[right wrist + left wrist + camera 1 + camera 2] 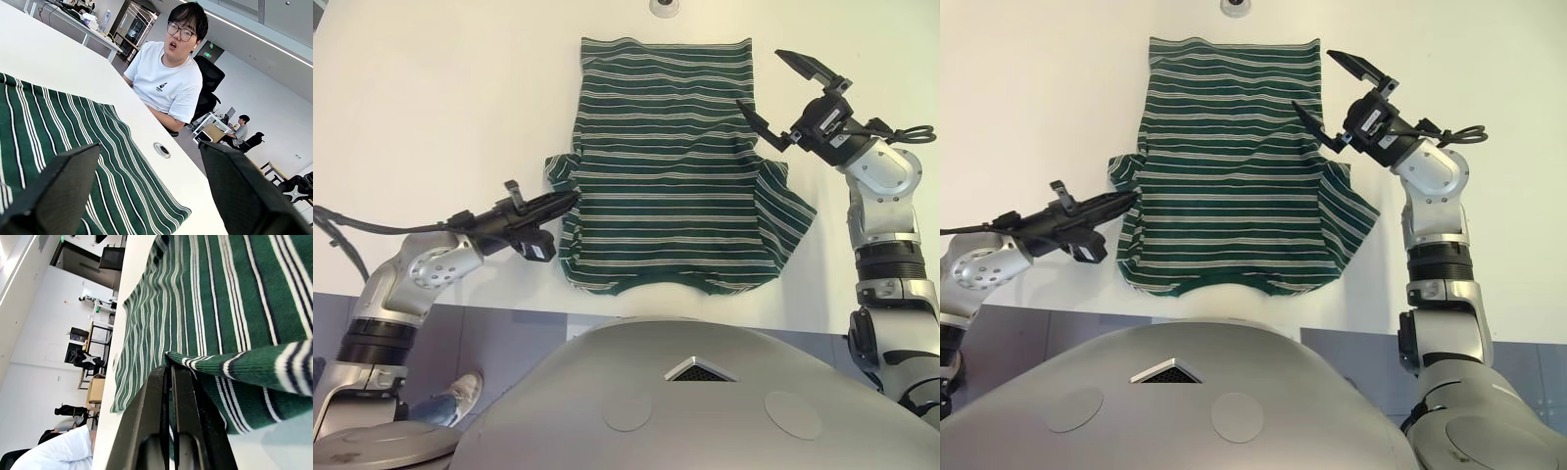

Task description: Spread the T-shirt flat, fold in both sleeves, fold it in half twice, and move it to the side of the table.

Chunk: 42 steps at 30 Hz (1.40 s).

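"Lying lengthwise on the worktop [431,117], my T-shirt [666,166] points neckline toward me, hem away."
"Arms?"
"Left fingers [553,202] pinch its left sleeve [558,168], arm low; right fingers [808,67] hang spread, raised."

Bright, even light leaves only faint shadows on the table [411,117].

My left arm reaches out low and nearly level, its gripper [570,197] clamped closed on the T-shirt [666,147] sleeve edge at its fingertips. My right arm is bent upright at the elbow, its gripper [758,76] raised with fingers spread wide, holding nothing.
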### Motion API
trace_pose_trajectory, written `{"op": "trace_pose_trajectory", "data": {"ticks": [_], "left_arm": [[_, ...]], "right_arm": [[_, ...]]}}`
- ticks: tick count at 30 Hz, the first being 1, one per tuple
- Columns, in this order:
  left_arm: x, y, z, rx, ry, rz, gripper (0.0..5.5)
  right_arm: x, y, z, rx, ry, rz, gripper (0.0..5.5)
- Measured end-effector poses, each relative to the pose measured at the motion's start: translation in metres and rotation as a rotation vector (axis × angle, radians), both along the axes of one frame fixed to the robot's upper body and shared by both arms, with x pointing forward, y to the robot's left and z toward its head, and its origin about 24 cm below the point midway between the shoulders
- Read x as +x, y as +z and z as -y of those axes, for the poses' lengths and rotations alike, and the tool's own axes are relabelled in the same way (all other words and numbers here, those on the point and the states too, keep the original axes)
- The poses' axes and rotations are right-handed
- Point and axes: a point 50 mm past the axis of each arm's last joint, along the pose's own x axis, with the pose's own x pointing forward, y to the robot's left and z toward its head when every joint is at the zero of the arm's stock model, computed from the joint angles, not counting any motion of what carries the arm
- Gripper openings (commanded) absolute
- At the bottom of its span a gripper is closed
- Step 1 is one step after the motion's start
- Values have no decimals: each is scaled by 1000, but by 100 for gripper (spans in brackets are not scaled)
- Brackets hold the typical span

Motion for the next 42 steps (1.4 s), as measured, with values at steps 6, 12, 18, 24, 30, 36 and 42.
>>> {"op": "trace_pose_trajectory", "data": {"ticks": [6,12,18,24,30,36,42], "left_arm": [[5,-4,19,-21,-60,13,5],[6,-12,34,-50,-93,-8,5],[11,-15,44,-73,-122,-4,5],[11,-17,47,-96,-128,-47,25],[4,-22,49,-88,-172,-144,127],[1,-26,48,-104,-172,-194,241],[10,-16,49,-204,-96,-141,296]], "right_arm": [[0,0,0,1,-1,0,372],[-1,-3,-3,-13,-4,-1,372],[-1,-5,-5,-14,-2,-3,372],[-1,-5,-5,-14,-2,-2,372],[-1,-5,-5,-15,2,-5,372],[-4,-8,-5,-21,19,-22,372],[-17,-2,8,-88,25,-5,372]]}}
